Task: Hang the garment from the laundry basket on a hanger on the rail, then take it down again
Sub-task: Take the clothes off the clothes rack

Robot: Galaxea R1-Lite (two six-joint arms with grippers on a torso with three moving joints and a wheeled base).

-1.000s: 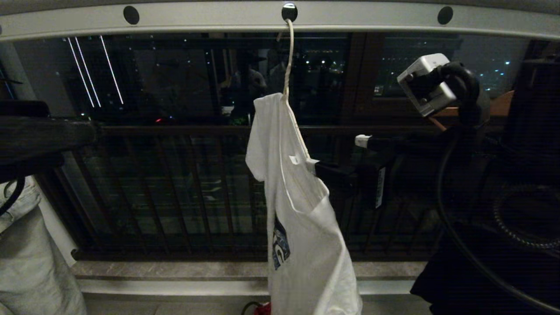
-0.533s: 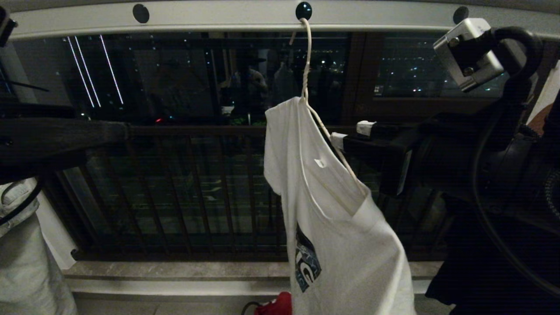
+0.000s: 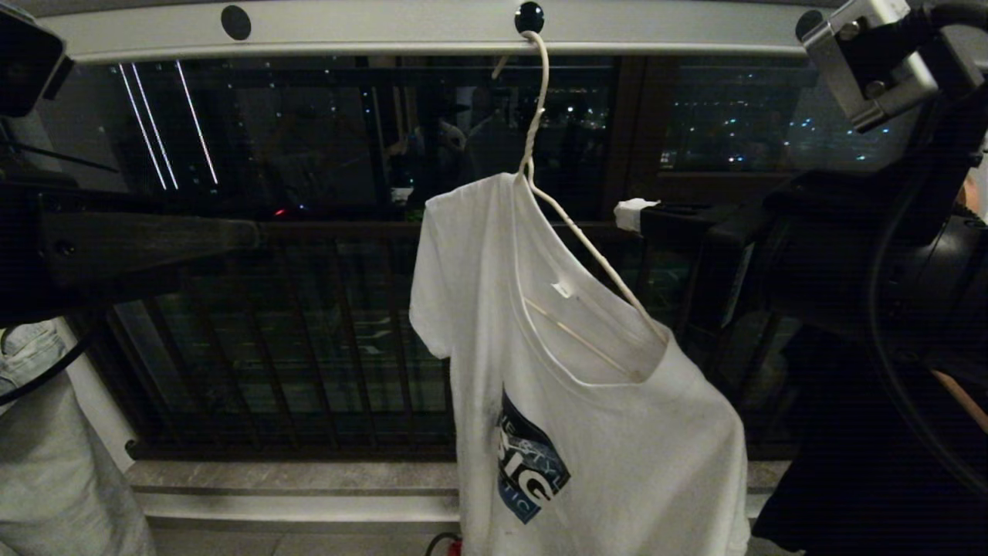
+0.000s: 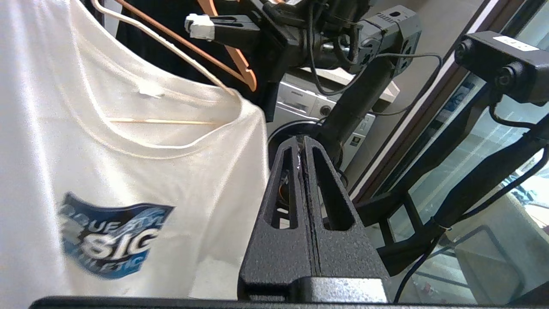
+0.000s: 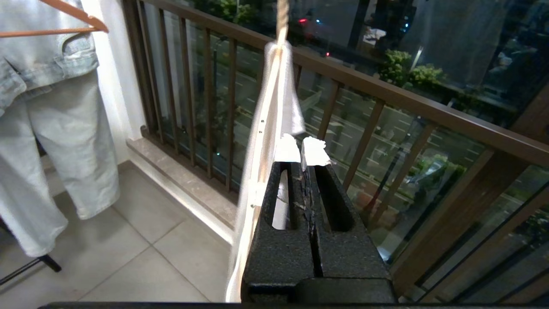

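The right tool (image 3: 629,216) is pressed together and holds nothing, just beside the T-shirt (image 3: 587,432).

It reaches out level from the right, its white tips near the hanger's (image 3: 587,243) sloping wire arm. A second ago it was spread wide and poked at the shirt's collar; now it has closed and pulled back. The shirt has turned to show its blue picture. It hangs on the hanger, hooked in a hole of the rail (image 3: 386,27). The left tool (image 4: 303,146) is pressed together too, near the shirt. The basket is out of sight.
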